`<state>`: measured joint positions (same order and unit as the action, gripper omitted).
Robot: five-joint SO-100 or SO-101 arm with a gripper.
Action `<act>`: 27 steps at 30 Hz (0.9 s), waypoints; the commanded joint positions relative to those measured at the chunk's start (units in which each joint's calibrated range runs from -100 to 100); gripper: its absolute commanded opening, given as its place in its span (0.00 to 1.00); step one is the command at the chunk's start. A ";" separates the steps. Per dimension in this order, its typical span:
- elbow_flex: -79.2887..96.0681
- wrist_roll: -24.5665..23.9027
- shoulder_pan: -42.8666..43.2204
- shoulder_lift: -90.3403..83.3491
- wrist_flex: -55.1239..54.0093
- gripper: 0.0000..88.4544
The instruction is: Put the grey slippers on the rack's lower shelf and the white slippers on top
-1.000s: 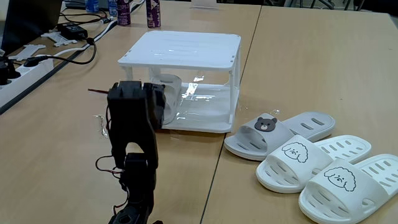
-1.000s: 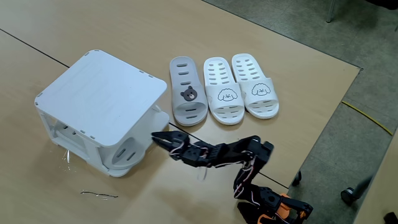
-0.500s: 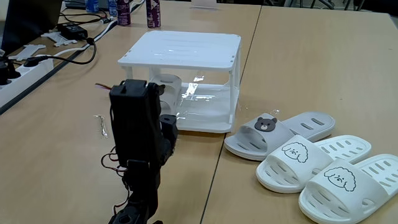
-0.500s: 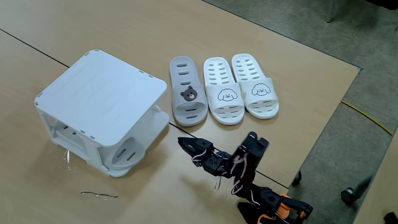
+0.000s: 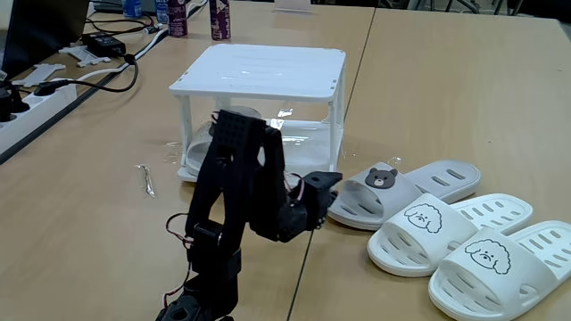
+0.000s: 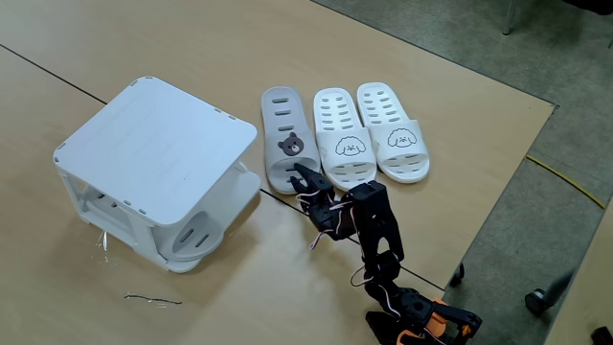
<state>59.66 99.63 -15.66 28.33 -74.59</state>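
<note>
With 1 grey slipper (image 6: 196, 233) shelved, the gripper (image 6: 300, 173), partly open and empty, hovers at the second (image 6: 286, 144) beside the rack (image 6: 153, 153).

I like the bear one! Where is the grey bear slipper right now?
In both fixed views the grey slipper lies on the table between the rack and the two white slippers, touching the nearer one.
</note>
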 commanded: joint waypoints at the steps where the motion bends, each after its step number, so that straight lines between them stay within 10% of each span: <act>1: -8.82 0.37 -1.61 2.42 -1.25 0.24; 27: -51.40 0.37 -5.40 23.63 10.92 0.30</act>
<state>16.08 99.63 -20.45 51.84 -66.78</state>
